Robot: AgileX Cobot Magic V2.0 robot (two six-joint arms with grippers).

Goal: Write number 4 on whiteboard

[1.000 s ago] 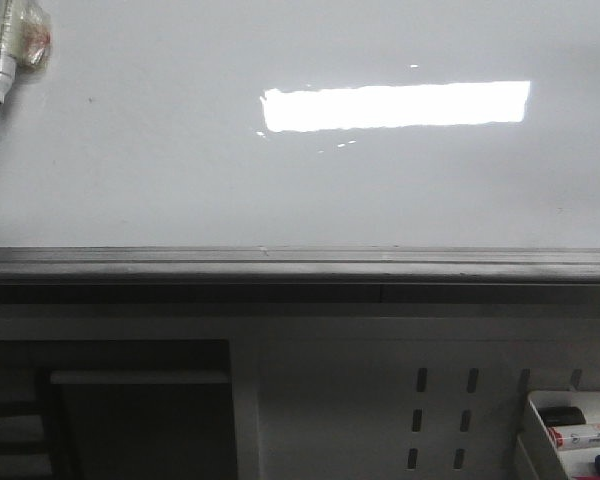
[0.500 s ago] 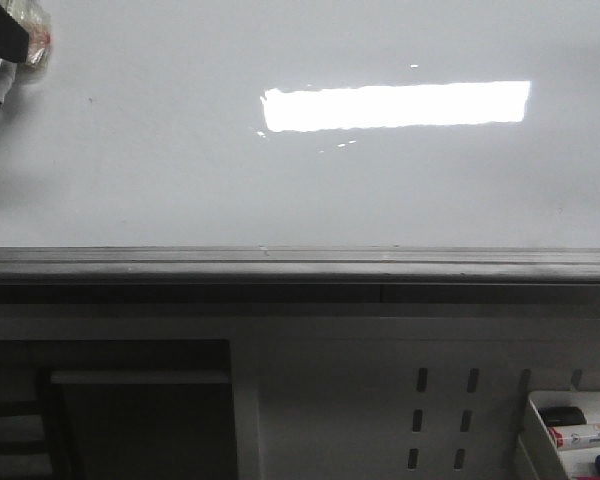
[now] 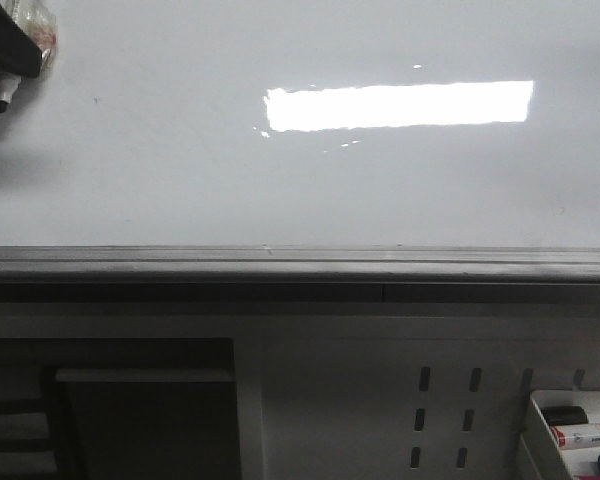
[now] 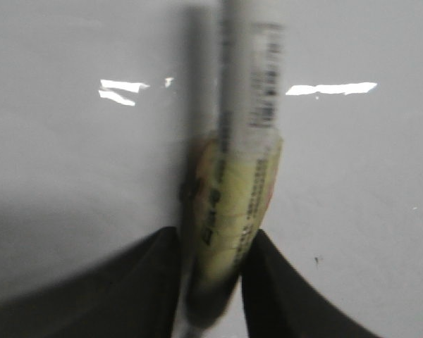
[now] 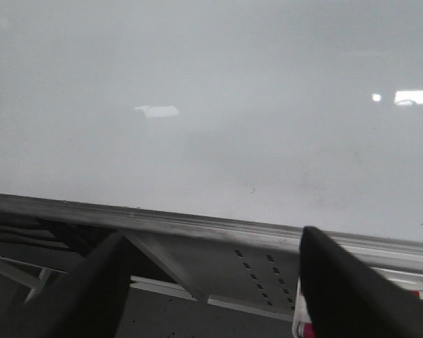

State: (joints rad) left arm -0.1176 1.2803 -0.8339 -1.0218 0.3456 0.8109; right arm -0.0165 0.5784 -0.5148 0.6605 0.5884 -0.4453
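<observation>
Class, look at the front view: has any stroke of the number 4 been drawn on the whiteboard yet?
No. The whiteboard shows only a bright light reflection, and the marker sits at its upper left corner.

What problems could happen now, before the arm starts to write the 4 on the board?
The marker sits slanted between the left gripper fingers, so pressing it on the whiteboard might make it slip or tilt. In the front view its tip is at the board's far upper left corner, so the number may end up partly outside that view.

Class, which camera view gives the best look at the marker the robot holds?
The left wrist view: the marker fills it, clamped by the left gripper, though blurred. The front view shows only its tip at the top-left corner; the right wrist view shows none.
</observation>
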